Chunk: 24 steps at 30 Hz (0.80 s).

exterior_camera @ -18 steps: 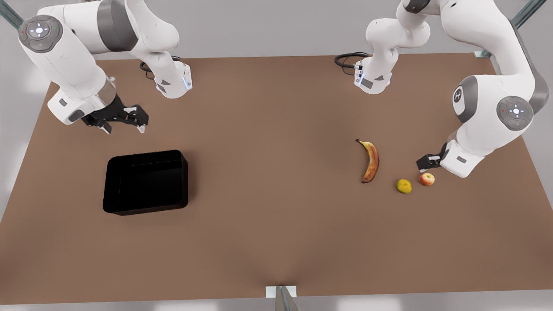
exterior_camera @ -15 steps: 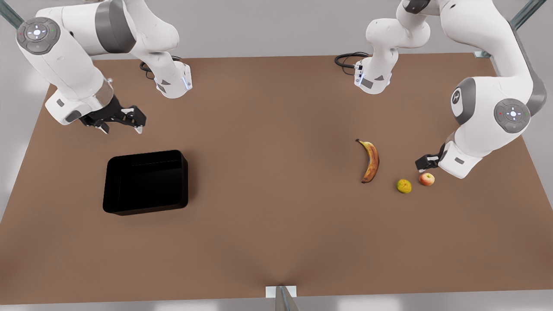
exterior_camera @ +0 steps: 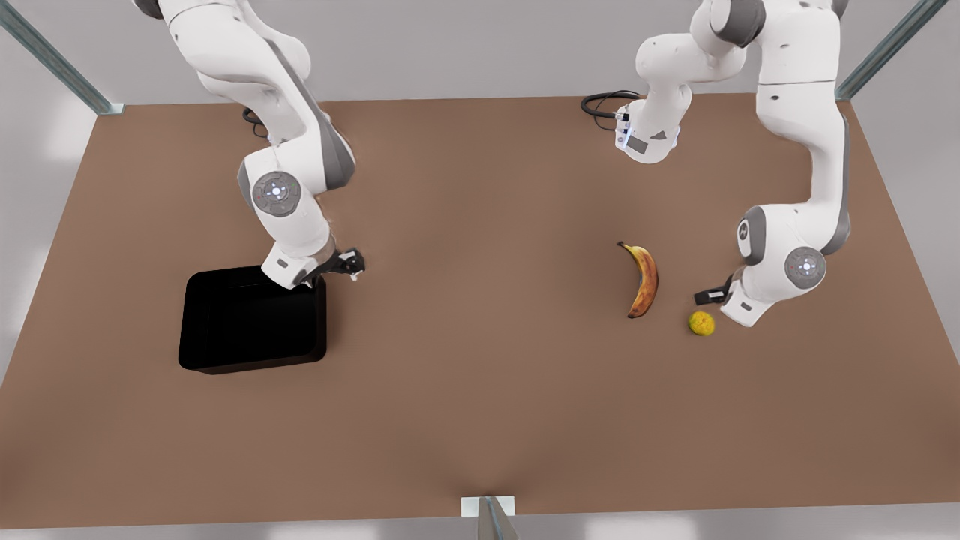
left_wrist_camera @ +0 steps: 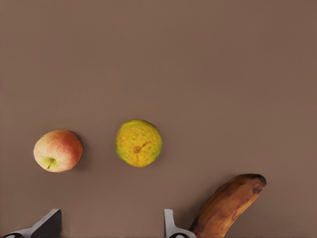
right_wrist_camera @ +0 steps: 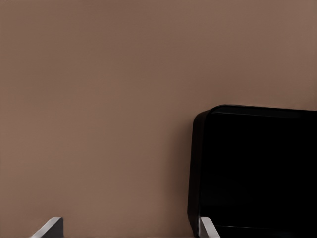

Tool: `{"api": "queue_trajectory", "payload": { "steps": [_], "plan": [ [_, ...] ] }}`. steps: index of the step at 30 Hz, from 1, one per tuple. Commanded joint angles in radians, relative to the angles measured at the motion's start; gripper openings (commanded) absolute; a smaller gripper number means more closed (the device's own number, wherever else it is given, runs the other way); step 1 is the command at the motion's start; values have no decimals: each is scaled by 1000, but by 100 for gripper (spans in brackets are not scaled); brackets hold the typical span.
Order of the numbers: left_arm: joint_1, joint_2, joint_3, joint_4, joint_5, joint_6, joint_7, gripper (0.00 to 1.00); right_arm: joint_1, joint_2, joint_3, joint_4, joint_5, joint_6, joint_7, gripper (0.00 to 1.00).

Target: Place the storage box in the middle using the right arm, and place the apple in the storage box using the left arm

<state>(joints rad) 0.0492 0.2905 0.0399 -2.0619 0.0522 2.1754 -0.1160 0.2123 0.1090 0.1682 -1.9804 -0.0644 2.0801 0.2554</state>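
Two grippers are spread open. Right gripper (exterior_camera: pixel 352 268) hangs by the box (exterior_camera: pixel 247 322) corner; it should straddle the wall. Left gripper (exterior_camera: pixel 706 296) should center over the apple (left_wrist_camera: pixel 58 150), beside the yellow fruit (exterior_camera: pixel 701 322).

A simulated robotics test cell is showing here: two white arms are standing at the far edge of a plain brown surface (exterior_camera: pixel 480 420), metal frame struts (exterior_camera: pixel 52 56) rising at its far corners against blank grey walls.

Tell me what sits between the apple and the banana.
In the left wrist view, a yellow-green fruit lies between the apple and the banana, apart from both.
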Motion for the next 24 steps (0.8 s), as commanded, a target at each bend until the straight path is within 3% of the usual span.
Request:
{"api": "queue_trajectory", "payload": {
  "steps": [1, 10, 24],
  "plan": [
    [14, -5, 0, -13, 2, 7, 2, 100, 32, 5, -1, 0, 0, 3, -4, 100],
    [129, 56, 0, -38, 2, 43, 232, 100, -34, 77, -15, -141, -2, 241, -64, 100],
    [155, 185, 5, -3, 32, 204, 325, 100, -68, 181, -55, -176, -8, 256, -65, 100]
  ]
}}
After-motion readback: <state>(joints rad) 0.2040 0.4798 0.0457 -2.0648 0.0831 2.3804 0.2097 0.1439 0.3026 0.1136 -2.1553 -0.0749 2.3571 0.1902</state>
